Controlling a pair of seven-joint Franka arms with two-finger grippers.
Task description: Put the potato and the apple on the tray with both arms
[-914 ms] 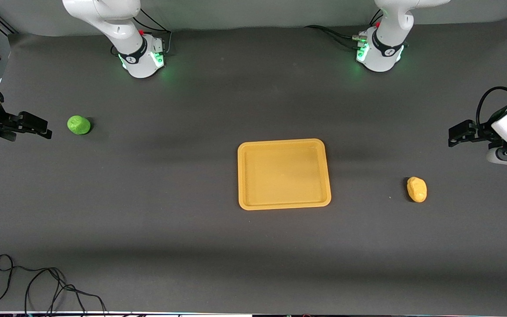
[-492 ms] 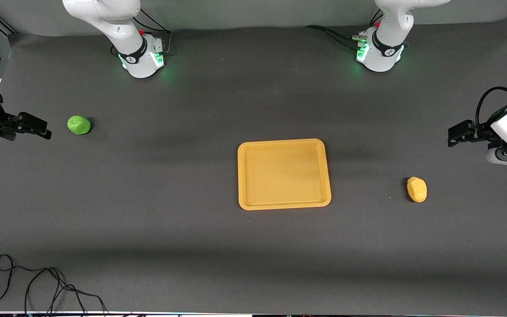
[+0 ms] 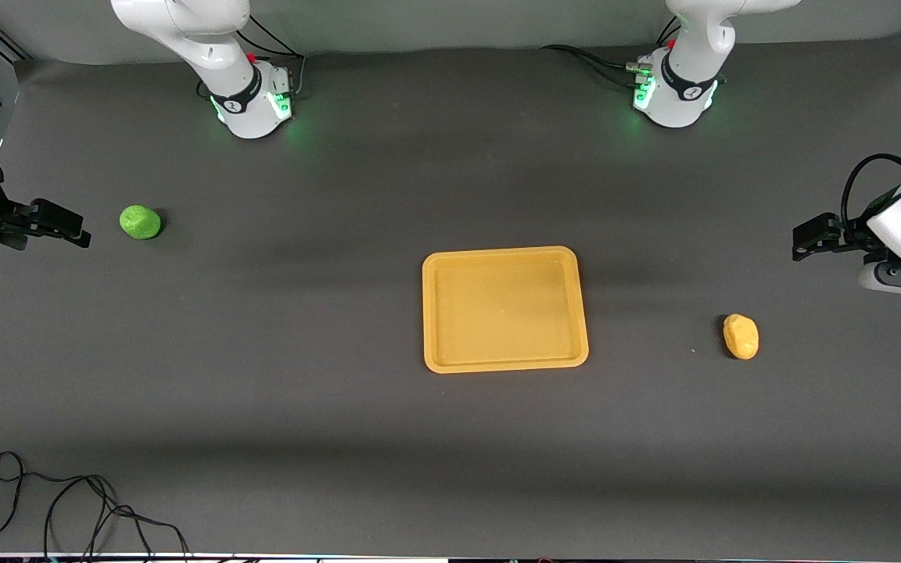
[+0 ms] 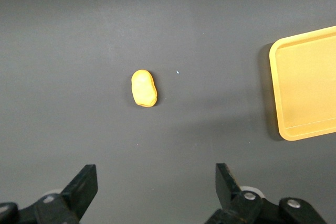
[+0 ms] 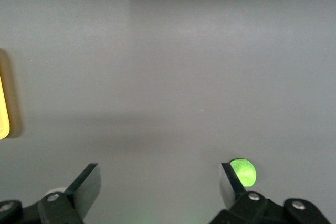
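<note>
- Front view: the tray (image 3: 504, 310) is lying empty at the middle of the surface (image 3: 341, 422). The apple (image 3: 140, 221) is sitting toward the right arm's end, farther from the camera than the tray; the potato (image 3: 741, 336) is sitting toward the left arm's end, slightly nearer the camera. The right tool (image 3: 67, 227) is hanging just beside the apple, and the left tool (image 3: 810, 237) is hanging over bare surface near the potato. Compared with 0.9 s ago, both tools are creeping only slightly: the left one is edging toward the tray's end, the right one barely shifting. Neither item is moving, so the task is only starting, with both approaches under way.
- Left wrist view: the left tool (image 4: 155, 187) is showing its 2 fingers spread wide apart, holding nothing, with the potato (image 4: 144, 88) lying ahead and the tray (image 4: 307, 85) off to one edge.
- Right wrist view: the right tool (image 5: 160, 187) is likewise gaping and empty, with the apple (image 5: 243, 172) sitting just beside 1 finger, not between them.
</note>
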